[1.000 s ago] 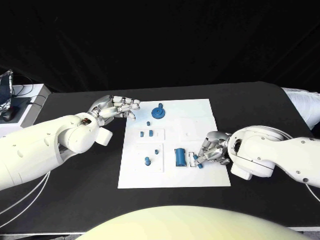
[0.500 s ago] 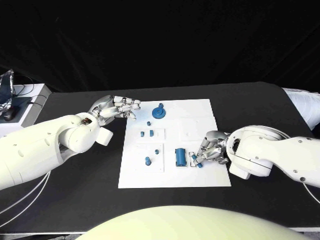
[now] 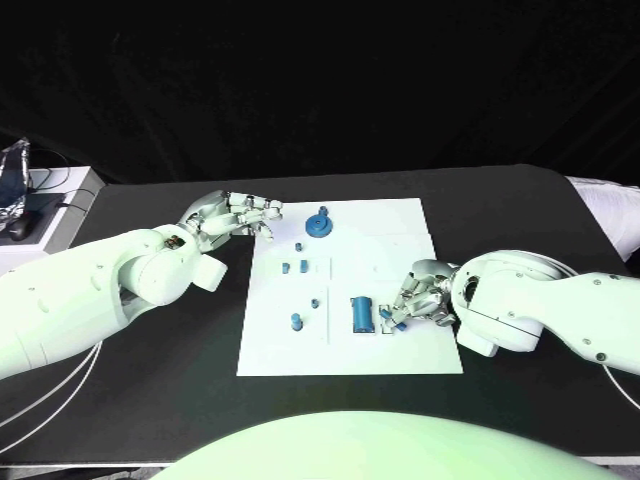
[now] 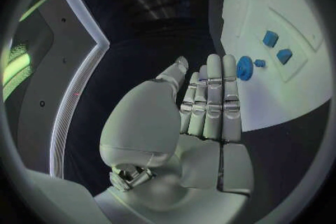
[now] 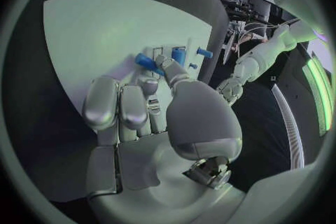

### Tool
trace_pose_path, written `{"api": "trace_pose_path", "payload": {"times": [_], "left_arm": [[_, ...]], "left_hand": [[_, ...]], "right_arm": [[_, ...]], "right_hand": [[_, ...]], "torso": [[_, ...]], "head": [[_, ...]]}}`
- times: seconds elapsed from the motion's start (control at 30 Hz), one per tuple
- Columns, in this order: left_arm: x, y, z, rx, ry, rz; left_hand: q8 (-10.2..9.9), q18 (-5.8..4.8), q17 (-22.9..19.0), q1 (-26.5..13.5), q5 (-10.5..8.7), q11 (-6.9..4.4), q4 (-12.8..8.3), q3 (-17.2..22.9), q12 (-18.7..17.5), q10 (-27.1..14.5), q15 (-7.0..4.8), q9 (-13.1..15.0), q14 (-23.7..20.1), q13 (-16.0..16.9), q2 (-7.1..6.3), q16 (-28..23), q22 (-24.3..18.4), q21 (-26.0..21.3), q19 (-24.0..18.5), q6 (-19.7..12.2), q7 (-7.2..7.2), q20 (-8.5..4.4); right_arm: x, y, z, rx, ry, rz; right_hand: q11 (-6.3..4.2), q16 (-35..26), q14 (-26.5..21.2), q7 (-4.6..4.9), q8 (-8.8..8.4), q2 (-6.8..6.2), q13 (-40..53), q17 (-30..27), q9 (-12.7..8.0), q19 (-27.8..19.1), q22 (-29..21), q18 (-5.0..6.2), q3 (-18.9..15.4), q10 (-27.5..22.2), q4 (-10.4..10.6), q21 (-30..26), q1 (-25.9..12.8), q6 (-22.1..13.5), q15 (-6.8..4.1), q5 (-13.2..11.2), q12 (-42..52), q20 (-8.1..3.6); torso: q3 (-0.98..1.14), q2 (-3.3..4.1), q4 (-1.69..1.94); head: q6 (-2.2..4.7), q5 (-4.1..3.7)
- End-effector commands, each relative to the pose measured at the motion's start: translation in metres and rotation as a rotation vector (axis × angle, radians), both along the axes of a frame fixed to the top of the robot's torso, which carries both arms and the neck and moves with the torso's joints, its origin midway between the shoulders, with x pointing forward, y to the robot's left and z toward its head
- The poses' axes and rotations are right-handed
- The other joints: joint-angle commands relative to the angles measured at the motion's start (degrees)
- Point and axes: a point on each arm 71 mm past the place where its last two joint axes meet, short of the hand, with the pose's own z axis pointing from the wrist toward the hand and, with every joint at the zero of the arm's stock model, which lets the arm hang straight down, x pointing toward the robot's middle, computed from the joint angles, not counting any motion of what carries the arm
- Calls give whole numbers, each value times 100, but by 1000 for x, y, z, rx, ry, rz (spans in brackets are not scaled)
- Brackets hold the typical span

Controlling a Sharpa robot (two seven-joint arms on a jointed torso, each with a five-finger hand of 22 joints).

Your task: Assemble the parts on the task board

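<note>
The white task board point(image 3: 342, 350) lies in the middle of the table. My right hand point(image 3: 418, 300) is over its right side and pinches a small blue part point(image 3: 391, 320) between thumb and fingertips point(image 5: 145, 61), right beside a long blue block point(image 3: 361, 313) that stands on the board. My left hand point(image 3: 242, 214) hovers at the board's far left corner with fingers stretched side by side point(image 4: 210, 102) and nothing in it. A round blue wheel-shaped part point(image 3: 317, 224) sits just beyond those fingers point(image 4: 244, 67).
Two small blue blocks point(image 3: 294, 267) lie mid-board, and two more small pieces point(image 3: 316, 301) point(image 3: 294, 321) are on its left half. A white box with a crumpled foil bag point(image 3: 3, 195) stands at the table's far left. A white cushion point(image 3: 616, 215) is at the right edge.
My right hand has crept a little to the left with the small part, closer to the long blue block. The left hand has stayed where it was.
</note>
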Motion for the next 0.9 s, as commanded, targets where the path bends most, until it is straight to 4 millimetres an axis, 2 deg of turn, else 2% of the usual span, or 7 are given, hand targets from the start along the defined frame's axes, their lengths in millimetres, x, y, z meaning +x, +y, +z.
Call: {"api": "trace_pose_path", "payload": {"times": [0.03, 0.1, 0.27, 0.37, 0.53, 0.9], "left_arm": [[-1, -3, 1, -11, 1, -22], [-1, -3, 1, -10, 2, -24], [-1, -3, 0, -10, 4, -26], [-1, -3, 0, -9, 5, -27], [-1, -3, 0, -9, 6, -29], [-1, -3, 0, -9, 7, -31]], "left_hand": [[2, 46, -9, -21, 5, 7, 17, -20, 26, -36, 33, 8, -13, 4, 20, -36, -3, -27, 6, 5, 24, 35], [2, 46, -9, -21, 5, 7, 17, -20, 26, -36, 33, 8, -13, 4, 20, -36, -3, -27, 6, 5, 24, 35], [1, 45, -11, -26, 5, 8, 25, -23, 26, -42, 34, 8, -17, 3, 21, -38, -8, -32, 4, 3, 24, 37], [1, 45, -11, -26, 5, 8, 25, -23, 26, -42, 34, 8, -17, 3, 21, -38, -8, -32, 4, 3, 24, 37], [1, 45, -11, -26, 5, 8, 25, -23, 26, -42, 34, 8, -17, 3, 21, -38, -8, -32, 4, 3, 24, 37], [1, 45, -11, -26, 5, 8, 25, -23, 26, -42, 34, 8, -17, 3, 21, -38, -8, -32, 4, 3, 24, 37]], "right_arm": [[-1, 2, -2, 9, -9, 5], [0, 2, -2, 11, -10, 6], [-1, 2, -1, 13, -7, 13], [-2, 3, -2, 15, -1, 18], [-3, 4, -2, 15, 7, 28], [-5, 6, -1, 16, 16, 43]], "right_hand": [[-22, 1, 19, -25, -19, 21, 4, 1, -20, 243, 812, 96, -51, 23, 109, 9, -49, 33, -5, -80, 34, 18], [-31, 3, 18, -44, -13, 9, 4, -3, -26, 244, 812, 93, -111, 37, 219, 8, -59, 75, -11, -250, 39, 13], [-44, 7, 17, -78, -4, -28, 11, -9, -33, 245, 814, 86, -234, 58, 439, 13, -112, 155, -20, -309, 49, 4], [-49, 23, 20, -89, -5, -5, 31, 3, -31, 249, 819, 80, -439, 83, 567, 38, -185, 196, -23, -121, 72, -3], [-52, 40, 19, -96, -10, 85, 65, 11, -38, 248, 824, 74, -733, 98, 660, 66, -104, 216, -28, -207, 70, -9], [-57, 63, 22, -109, 2, 144, 130, 28, -32, 252, 831, 68, -826, 142, 777, 106, -230, 254, -34, -123, 139, -14]], "torso": [[3, 3, -4], [3, 0, -4], [5, 3, 0], [5, 1, -3], [6, 4, -3], [5, 0, -6]], "head": [[0, -3], [0, 1], [0, 3], [0, -6], [0, -5], [0, -6]]}}
